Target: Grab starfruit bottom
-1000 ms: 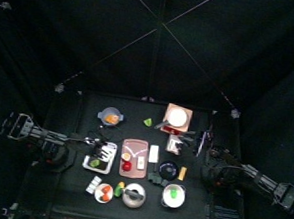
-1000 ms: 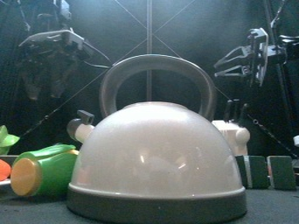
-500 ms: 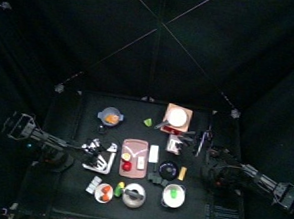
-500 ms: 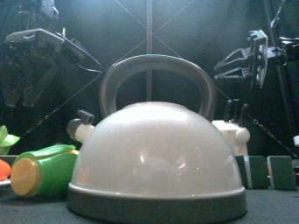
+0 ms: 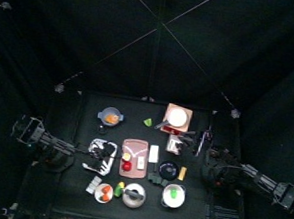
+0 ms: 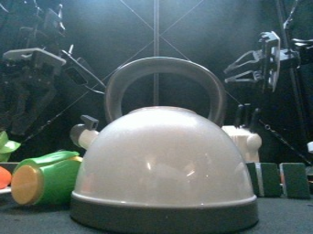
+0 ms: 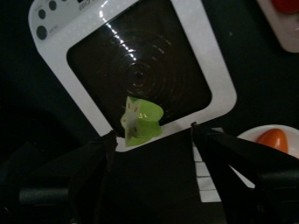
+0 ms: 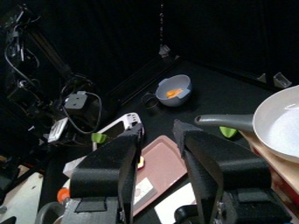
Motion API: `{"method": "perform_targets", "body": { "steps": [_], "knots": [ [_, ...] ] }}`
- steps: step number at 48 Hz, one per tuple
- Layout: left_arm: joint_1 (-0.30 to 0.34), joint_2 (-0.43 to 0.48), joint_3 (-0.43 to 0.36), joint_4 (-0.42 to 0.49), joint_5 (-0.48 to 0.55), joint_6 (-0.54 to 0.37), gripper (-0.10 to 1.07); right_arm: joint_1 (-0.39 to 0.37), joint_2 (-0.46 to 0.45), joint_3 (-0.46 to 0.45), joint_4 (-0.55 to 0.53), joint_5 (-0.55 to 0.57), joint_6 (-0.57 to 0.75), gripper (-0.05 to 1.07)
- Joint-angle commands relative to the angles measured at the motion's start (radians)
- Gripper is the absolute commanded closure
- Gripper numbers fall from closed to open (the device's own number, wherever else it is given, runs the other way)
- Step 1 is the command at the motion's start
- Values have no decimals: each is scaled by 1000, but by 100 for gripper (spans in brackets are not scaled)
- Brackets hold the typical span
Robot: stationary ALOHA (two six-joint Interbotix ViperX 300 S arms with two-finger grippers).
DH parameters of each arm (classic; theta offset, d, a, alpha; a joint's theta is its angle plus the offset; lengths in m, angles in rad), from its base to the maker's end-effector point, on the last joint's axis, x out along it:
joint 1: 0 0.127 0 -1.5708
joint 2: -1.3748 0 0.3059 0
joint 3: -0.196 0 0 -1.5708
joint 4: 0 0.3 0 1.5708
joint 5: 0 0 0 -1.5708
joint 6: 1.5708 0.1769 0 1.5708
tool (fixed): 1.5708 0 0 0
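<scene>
The starfruit [image 7: 142, 120] is a small yellow-green lumpy toy fruit lying on a black pad with a white frame [image 7: 70, 35]. In the left wrist view my left gripper [image 7: 156, 144] is open, its jaws standing on either side of the fruit, close above the pad. In the top view the left gripper [image 5: 98, 156] covers the fruit at the table's left side. My right gripper [image 8: 170, 153] is open and empty, held above the table's right side [image 5: 218, 169].
A large white kettle [image 6: 166, 174] fills the front view, with a green and yellow toy beside it. A blue bowl with an orange piece [image 8: 173, 89], a white bowl [image 8: 281, 118], a pink board [image 8: 163, 166] and a tiny green wedge [image 8: 228, 131] stand further in.
My left arm has reached in from the left and lowered its gripper over the white-framed pad, now covering the starfruit in the top view. The right arm has not moved.
</scene>
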Motion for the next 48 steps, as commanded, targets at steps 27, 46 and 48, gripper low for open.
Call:
{"method": "perform_targets", "body": {
  "steps": [27, 46, 48],
  "knots": [
    [-3, 55, 52, 14, -58, -5, -1, -12, 8, -9, 3, -3, -2, 28],
    [-3, 75, 48, 23, -81, -3, 4, -12, 6, -9, 3, -3, -2, 28],
    [-3, 72, 48, 26, -80, -3, 6, -12, 8, -9, 3, -3, -2, 28]
  ]
}}
